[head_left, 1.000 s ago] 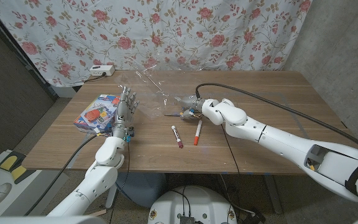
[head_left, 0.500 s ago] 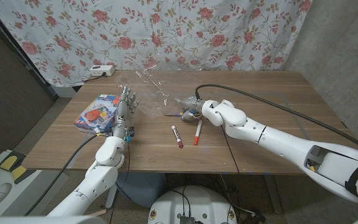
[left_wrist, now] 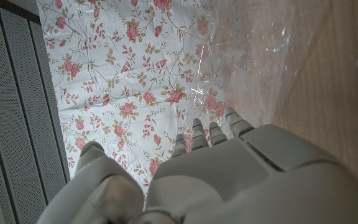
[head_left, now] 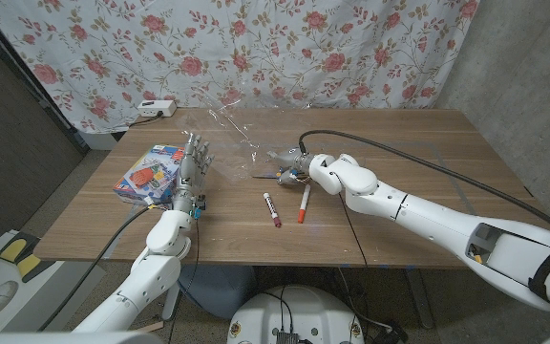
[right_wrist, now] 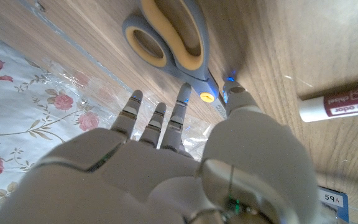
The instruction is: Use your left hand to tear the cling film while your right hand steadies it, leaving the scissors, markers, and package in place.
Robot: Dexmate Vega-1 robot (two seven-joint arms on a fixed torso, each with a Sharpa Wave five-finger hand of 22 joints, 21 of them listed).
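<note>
A crinkled sheet of clear cling film (head_left: 225,126) lies on the table's far middle, its glints also showing in the left wrist view (left_wrist: 263,59) and the right wrist view (right_wrist: 73,78). My left hand (head_left: 194,164) points level toward the curtain beside the film's left edge, fingers straight and apart, holding nothing. My right hand (head_left: 294,164) reaches over the film's right end with straight fingers (right_wrist: 157,121) just above the grey-and-yellow scissors (right_wrist: 176,37). The scissors (head_left: 267,175) lie under that hand. Two markers (head_left: 272,208) (head_left: 304,203) lie nearer the front. The colourful package (head_left: 149,174) sits left of my left hand.
A floral curtain (head_left: 275,48) hangs behind the table. A white power strip (head_left: 157,108) sits at the back left corner. A black cable (head_left: 418,158) runs over the table (head_left: 428,182) along my right arm. One marker's end (right_wrist: 340,102) lies close to my right hand.
</note>
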